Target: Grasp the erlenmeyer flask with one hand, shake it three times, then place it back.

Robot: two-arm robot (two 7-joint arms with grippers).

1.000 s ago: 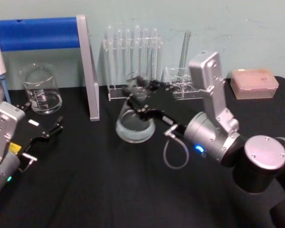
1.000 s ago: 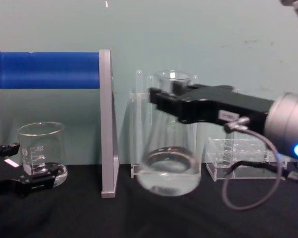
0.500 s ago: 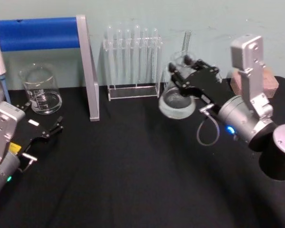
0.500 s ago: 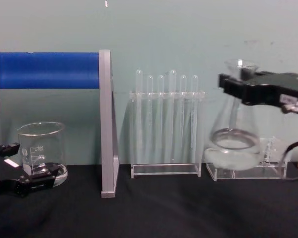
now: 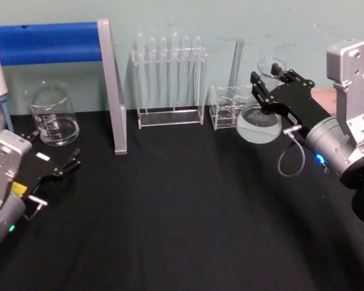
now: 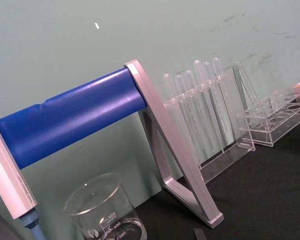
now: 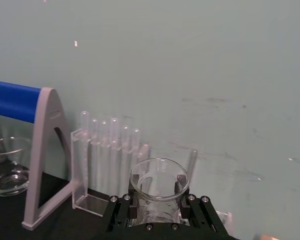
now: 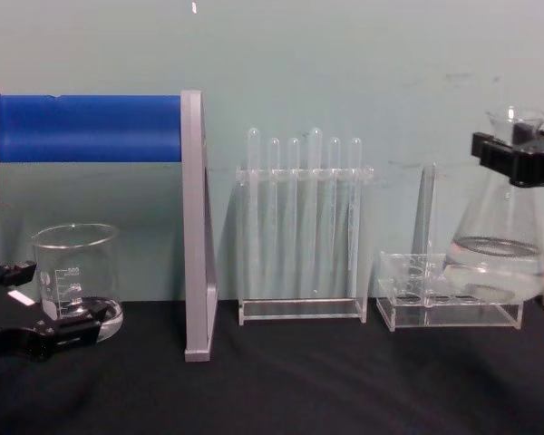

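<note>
- Flask [image 5: 259,124]: some clear liquid inside; held off the counter [image 5: 170,212] at 2 o'clock, in front of the small rack [image 5: 224,109].
- Right end effector [image 5: 272,82]: clenched on the flask neck.
- Left end effector [image 5: 54,147]: 9 o'clock, fingers spread, holding nothing, near the beaker [image 5: 51,115].

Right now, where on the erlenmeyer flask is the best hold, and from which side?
Grip the erlenmeyer flask at its narrow neck under the flared rim, from the side: the cone below widens, and the rim should stop slipping. The right gripper is shut there.

The right claw [image 7: 158,201] hides the erlenmeyer flask [image 7: 158,184] at its neck.
</note>
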